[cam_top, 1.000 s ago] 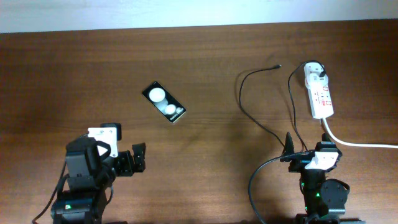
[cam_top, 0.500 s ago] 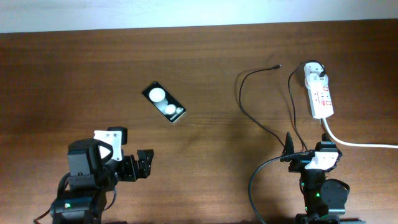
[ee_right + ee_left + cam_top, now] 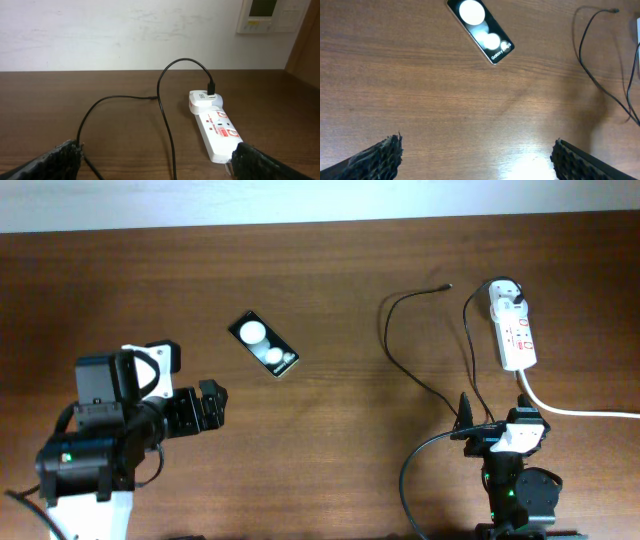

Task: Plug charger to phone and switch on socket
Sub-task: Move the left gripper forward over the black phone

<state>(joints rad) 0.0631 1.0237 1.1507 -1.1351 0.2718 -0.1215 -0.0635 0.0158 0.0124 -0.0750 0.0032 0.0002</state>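
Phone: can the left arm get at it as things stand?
Probably yes. The phone lies flat just ahead of the left gripper, whose jaws stand open, and only bare table shows between them, so the approach looks free.

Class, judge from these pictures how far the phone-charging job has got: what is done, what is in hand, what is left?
Done: the adapter sits in the socket. In hand: nothing; the left gripper is open, short of the phone, and the right gripper is open too. Left: the charger tip lies loose, so plugging and, it seems, switching remain.
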